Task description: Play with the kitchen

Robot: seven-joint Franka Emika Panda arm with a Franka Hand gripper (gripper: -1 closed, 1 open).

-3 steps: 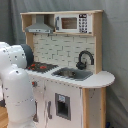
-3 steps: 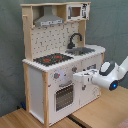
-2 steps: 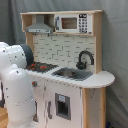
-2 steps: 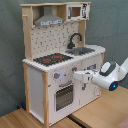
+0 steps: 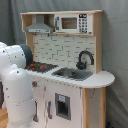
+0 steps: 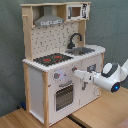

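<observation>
The kitchen (image 5: 75,55) (image 6: 50,45) is a tall toy of pale wood and white panels. It has a grey hood (image 6: 48,21), a small microwave (image 5: 72,23), a black stovetop (image 6: 52,59) with red burners, a black faucet (image 5: 85,57) and a sink (image 5: 72,74). In the second exterior view my gripper (image 6: 77,74) reaches in from the right. It is level with the knobs (image 6: 57,76) and just above the oven door (image 6: 64,95), close to the front panel. In the first exterior view my white arm (image 5: 17,90) hides the kitchen's lower left front and the gripper.
A grey curtain (image 5: 115,40) hangs behind the kitchen. The kitchen stands on a wooden surface (image 6: 100,112) with a dark seam running across it. My arm's bulky links fill the first exterior view's left.
The gripper has drawn back slightly from the kitchen's front panel in the second exterior view. The kitchen itself has not moved.
</observation>
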